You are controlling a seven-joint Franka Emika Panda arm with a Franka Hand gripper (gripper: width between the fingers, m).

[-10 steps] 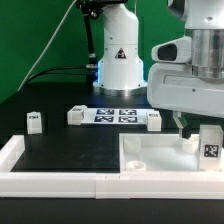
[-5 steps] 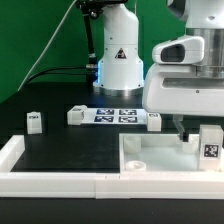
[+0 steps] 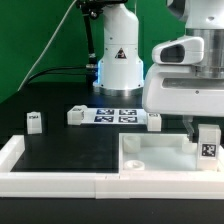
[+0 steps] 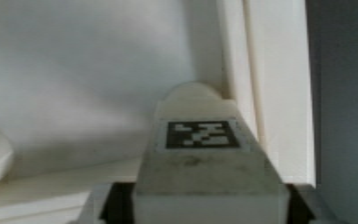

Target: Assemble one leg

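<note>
My gripper is shut on a leg, a small white block with a square marker tag on its face. It holds the leg upright over the near right corner of the white tray-like tabletop. In the wrist view the leg fills the space between the dark fingers of the gripper, with the tabletop's rim beside it. Whether the leg's lower end touches the tabletop is hidden.
Three more legs lie on the black mat: one at the exterior view's left, one and one at either end of the marker board. A white wall runs along the front. The robot base stands behind.
My gripper has turned slightly in place. Nothing else has moved.
</note>
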